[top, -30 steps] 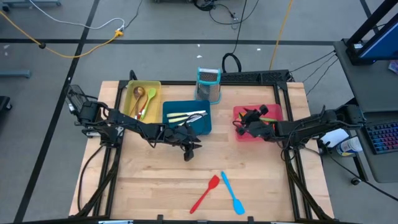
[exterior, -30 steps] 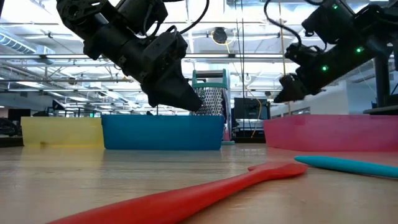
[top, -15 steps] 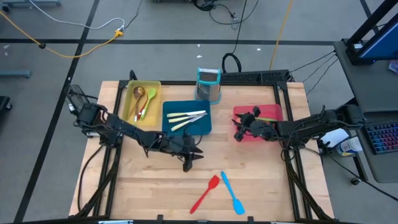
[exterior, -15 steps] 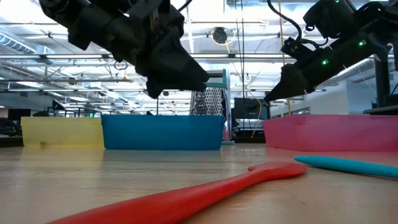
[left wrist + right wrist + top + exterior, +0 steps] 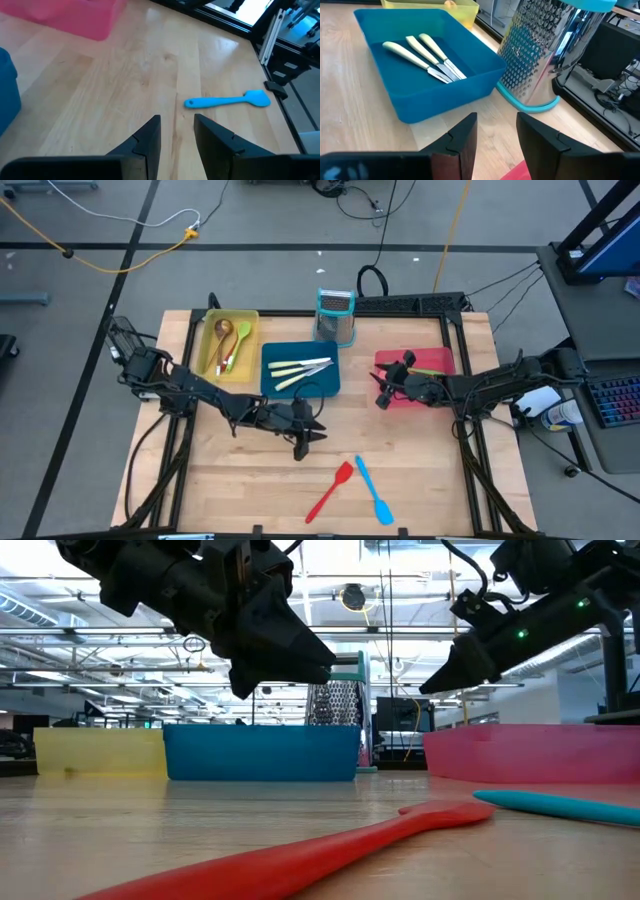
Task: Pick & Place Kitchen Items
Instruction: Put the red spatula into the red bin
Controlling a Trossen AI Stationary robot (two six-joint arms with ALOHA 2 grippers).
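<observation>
Wooden table (image 5: 240, 470) carrying a red spatula (image 5: 330, 491) and blue spatula (image 5: 227, 101) near its front edge. Hovering empty behind them – left gripper (image 5: 176, 140), jaws parted. Hanging over the red tray (image 5: 436, 361) – right gripper (image 5: 495, 137), likewise parted, holding nothing. Lying in the blue tray (image 5: 385, 60): cream-handled knives (image 5: 427, 57).

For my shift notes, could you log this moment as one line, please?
left gripper: open, empty, above bare table | right gripper: open, empty, at red tray | red spatula, blue spatula: unpicked

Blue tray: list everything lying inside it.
Three cream-handled knives lie side by side inside the blue tray, nothing else. In the low view its near wall hides them.
</observation>
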